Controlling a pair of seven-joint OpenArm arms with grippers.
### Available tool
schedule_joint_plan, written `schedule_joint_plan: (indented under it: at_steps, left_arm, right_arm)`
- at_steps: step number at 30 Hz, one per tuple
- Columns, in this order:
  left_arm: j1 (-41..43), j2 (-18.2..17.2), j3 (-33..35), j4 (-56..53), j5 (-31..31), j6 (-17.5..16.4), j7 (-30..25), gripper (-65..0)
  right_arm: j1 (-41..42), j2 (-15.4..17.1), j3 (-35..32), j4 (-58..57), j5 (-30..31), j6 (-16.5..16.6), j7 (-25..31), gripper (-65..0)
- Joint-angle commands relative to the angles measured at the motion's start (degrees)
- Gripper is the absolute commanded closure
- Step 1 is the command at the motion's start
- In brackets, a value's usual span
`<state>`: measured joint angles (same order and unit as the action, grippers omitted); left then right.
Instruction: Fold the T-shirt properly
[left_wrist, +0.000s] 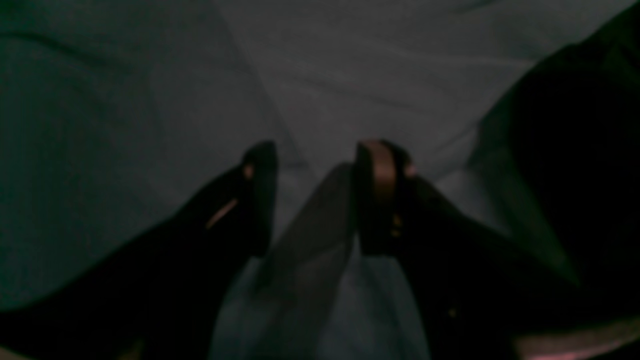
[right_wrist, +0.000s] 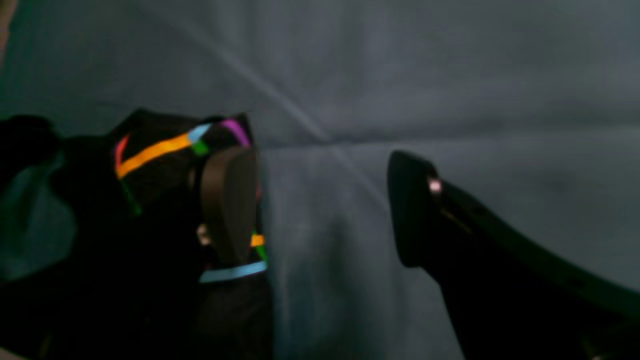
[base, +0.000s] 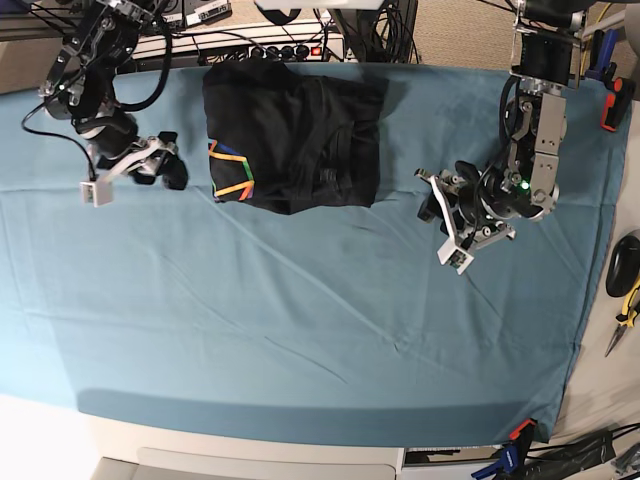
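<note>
The T-shirt (base: 295, 140) lies bunched in a loose, irregular heap at the far middle of the desk (base: 300, 330), on the teal cloth. Its rainbow neckline trim (base: 232, 170) faces the right tool's side; no clear long axis shows. The right tool (base: 165, 165) sits just beside that trim, jaws spread and holding nothing. The left tool (base: 450, 215) rests apart on the other side, jaws parted over bare cloth.
</note>
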<state>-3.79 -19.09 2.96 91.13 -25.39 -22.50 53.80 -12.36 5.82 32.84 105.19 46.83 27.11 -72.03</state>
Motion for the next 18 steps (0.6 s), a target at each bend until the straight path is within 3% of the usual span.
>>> schedule_joint_plan:
  at_steps: [1, 11, 18]
  left_arm:
    - [-0.4, -0.3, -0.1, 0.7, -0.4, 0.0, 0.6, -25.3]
    - [0.9, 0.2, -0.1, 0.7, -0.4, -0.1, 0.7, -25.3]
    - [1.0, 0.2, -0.1, 0.7, -0.4, 0.0, 0.7, -25.3]
  right_arm:
    - [0.9, 0.8, 0.2, -0.2, 1.9, 0.5, 0.4, -40.2]
    - [6.1, 0.8, -0.8, -6.3, 7.1, 3.3, -1.8, -40.2]
    - [6.7, 0.8, -9.5, -6.7, 7.8, 4.1, -2.5, -40.2]
